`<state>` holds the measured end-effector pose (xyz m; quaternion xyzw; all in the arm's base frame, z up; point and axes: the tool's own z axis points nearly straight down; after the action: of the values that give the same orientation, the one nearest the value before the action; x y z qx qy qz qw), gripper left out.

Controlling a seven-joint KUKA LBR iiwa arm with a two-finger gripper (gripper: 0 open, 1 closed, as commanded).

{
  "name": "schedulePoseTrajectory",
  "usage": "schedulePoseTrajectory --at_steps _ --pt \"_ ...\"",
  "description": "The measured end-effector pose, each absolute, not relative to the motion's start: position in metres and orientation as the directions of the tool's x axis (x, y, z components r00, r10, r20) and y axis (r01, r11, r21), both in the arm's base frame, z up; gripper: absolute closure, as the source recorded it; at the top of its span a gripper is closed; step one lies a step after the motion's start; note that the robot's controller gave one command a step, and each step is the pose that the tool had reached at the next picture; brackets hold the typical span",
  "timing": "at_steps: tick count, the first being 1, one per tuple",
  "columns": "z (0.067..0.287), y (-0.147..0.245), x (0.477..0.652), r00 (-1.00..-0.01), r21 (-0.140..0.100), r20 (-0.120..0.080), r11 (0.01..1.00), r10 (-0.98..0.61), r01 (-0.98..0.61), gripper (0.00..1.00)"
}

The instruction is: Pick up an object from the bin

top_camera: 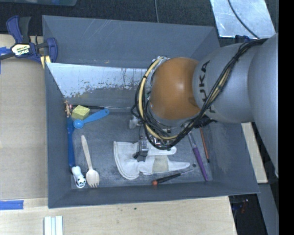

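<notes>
My gripper (pixel 141 151) hangs below the orange wrist cover, low over the middle of the bin floor. Right beneath it lies a white, soft, shoe-like thing (pixel 129 164), and the gripper's tip meets its upper edge. A thin black pen with a red tip (pixel 167 178) lies just in front of the white thing. To the right, a purple pen (pixel 200 159) and a thin reddish pencil (pixel 205 147) lie side by side, partly hidden under the arm.
Along the left wall lie a long blue brush with a white head (pixel 71 146), a wooden fork (pixel 88 164), a blue spoon (pixel 91 117) and a yellow block (pixel 81 112). The arm covers the bin's right back part.
</notes>
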<state>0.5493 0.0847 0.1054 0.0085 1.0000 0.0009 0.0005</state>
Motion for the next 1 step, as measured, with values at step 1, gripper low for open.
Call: schedulePoseTrajectory --at_steps 1 --pt "0.1005 0.0472 0.5484 -0.854 0.001 0.0 0.854 -0.52 -0.52 0.0"
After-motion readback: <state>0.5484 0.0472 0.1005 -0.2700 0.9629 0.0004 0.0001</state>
